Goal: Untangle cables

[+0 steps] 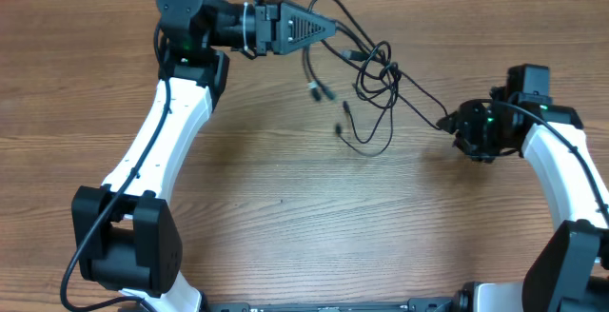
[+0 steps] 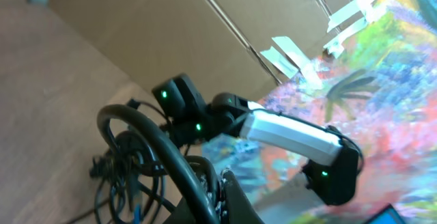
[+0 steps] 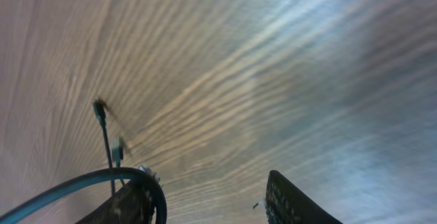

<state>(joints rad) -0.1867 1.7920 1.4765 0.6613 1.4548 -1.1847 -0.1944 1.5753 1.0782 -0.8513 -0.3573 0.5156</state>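
Observation:
Thin black cables [image 1: 376, 74] hang in a loose tangle above the back middle of the table, with small plug ends [image 1: 317, 88] hanging off to the left. My left gripper [image 1: 333, 29] is shut on a cable strand at the tangle's upper left. In the left wrist view a cable [image 2: 150, 135] arcs into the closed jaws [image 2: 222, 197]. My right gripper [image 1: 445, 122] sits at the tangle's right end, where one strand reaches it. In the right wrist view its fingers [image 3: 212, 200] are partly open, and a cable [image 3: 82, 183] curves over the left finger. Two plug ends [image 3: 102, 108] show beyond.
The wooden table [image 1: 285, 207] is bare in front of the tangle. The left arm's white link [image 1: 162, 131] crosses the left side. The right arm [image 1: 561, 160] stands at the right edge and also shows in the left wrist view [image 2: 287, 132].

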